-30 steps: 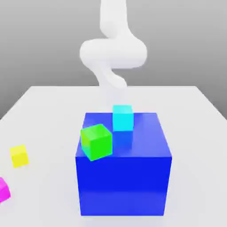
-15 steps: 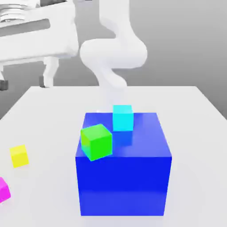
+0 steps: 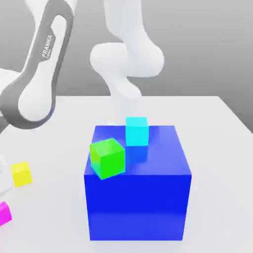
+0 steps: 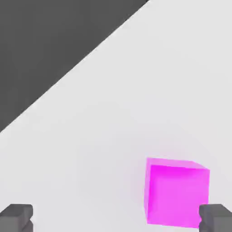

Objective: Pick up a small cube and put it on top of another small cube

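Note:
The small magenta cube [image 3: 4, 213] rests on the white table at the exterior view's left edge, partly cut off. In the hand view this magenta cube [image 4: 176, 192] lies on the table below my gripper [image 4: 117, 219], close to one dark fingertip [image 4: 216, 218] and far from the other. The jaws stand wide open and hold nothing. A small yellow cube [image 3: 21, 173] sits on the table just behind the magenta one. A small green cube [image 3: 107, 158] and a small cyan cube [image 3: 137, 131] sit on top of the big blue cube [image 3: 137, 207].
My white and grey arm [image 3: 37, 74] reaches down over the exterior view's left side, above the yellow cube. The table edge [image 4: 72, 68] runs diagonally in the hand view, with dark floor beyond it.
The arm has swung down toward the exterior view's left, bringing the hand over the magenta cube. No cube has moved, and the jaws have stayed open.

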{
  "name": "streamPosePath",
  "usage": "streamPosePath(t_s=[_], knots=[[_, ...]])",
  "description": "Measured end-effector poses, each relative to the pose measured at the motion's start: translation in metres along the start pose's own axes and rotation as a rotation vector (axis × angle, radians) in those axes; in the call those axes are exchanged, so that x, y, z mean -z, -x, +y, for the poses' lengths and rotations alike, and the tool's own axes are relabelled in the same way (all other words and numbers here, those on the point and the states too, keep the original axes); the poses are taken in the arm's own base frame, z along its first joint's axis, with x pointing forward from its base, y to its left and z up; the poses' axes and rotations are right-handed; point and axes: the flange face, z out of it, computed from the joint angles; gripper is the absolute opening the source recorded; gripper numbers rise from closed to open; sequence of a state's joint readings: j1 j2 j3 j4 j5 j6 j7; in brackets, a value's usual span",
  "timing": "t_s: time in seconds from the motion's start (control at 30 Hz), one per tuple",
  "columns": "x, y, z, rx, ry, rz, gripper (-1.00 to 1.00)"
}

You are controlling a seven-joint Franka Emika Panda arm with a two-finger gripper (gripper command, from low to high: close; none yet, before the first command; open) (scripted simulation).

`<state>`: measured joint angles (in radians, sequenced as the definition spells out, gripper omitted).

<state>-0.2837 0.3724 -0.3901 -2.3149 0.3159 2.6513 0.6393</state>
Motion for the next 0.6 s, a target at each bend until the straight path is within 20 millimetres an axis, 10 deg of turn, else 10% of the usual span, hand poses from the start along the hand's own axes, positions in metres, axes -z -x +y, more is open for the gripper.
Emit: streamPosePath(t_s=[0.1,0.13,0.37,0.6], knots=[[-0.043,-0.004,0.005,-0.009,0.011,0.002,0.00],[-0.056,-0.004,0.006,-0.010,0.012,0.002,-1.00],[-0.059,-0.004,0.006,-0.011,0.013,0.001,-1.00],[0.024,0.030,-0.020,0.062,-0.008,-0.047,-1.00]])
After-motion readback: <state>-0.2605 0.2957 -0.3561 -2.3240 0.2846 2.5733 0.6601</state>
